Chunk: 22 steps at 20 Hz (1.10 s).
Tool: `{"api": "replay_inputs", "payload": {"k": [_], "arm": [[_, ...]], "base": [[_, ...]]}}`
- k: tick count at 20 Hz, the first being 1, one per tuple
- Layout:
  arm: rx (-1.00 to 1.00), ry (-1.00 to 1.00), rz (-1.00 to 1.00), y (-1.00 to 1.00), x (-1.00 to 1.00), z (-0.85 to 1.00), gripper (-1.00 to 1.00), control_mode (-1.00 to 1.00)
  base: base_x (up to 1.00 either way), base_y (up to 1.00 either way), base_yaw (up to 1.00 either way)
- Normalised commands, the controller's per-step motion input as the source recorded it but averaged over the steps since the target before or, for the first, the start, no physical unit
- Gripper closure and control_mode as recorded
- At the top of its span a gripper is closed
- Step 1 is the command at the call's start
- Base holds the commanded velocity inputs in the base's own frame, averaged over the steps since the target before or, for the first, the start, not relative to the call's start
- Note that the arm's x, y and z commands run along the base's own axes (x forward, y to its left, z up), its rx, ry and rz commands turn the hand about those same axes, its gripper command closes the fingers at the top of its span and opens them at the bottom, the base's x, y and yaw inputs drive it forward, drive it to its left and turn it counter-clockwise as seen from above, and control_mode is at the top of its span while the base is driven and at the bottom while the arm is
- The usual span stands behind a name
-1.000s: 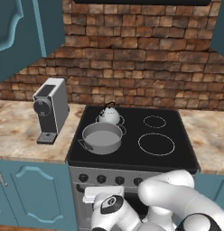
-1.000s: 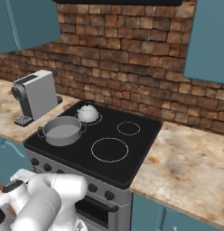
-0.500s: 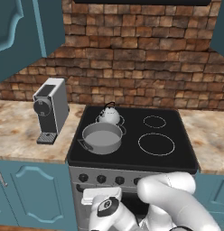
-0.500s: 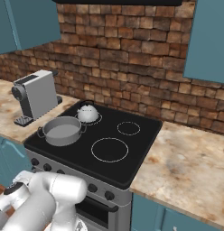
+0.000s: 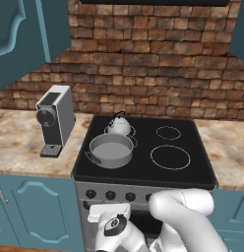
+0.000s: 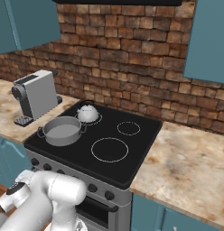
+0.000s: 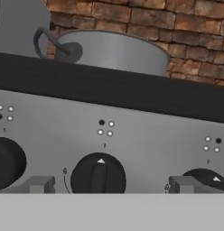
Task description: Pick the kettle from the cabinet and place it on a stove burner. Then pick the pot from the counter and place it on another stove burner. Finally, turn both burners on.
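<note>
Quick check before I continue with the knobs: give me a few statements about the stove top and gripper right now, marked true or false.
1. The kettle stands on the cooktop behind the pot. True.
2. The pot is still on the counter. False: it sits on the front left burner of the cooktop.
3. The gripper faces a black stove knob, jaws open either side of it. True.
4. The gripper holds the kettle. False: it holds nothing.
5. A coffee machine stands on the counter left of the stove. True.
</note>
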Motion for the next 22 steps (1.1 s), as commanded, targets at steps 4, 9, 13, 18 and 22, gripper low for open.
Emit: {"api": "replay_inputs", "payload": {"k": [4,9,13,18,22], "arm": [[0.00,-0.01,0.00,0.02,0.15,-0.06,-1.00,-1.00],[0.00,-0.01,0.00,0.00,0.13,-0.03,-1.00,-1.00],[0.00,0.00,0.00,0.00,0.11,-0.03,-1.00,-1.00],[0.00,0.00,0.00,0.00,0.12,-0.08,-1.00,-1.00],[0.00,-0.01,0.00,0.00,0.10,-0.05,-1.00,-1.00]], "base": [[0.00,0.00,0.00],[0.00,0.00,0.00],[0.00,0.00,0.00],[0.00,0.00,0.00],[0.00,0.00,0.00]]}}
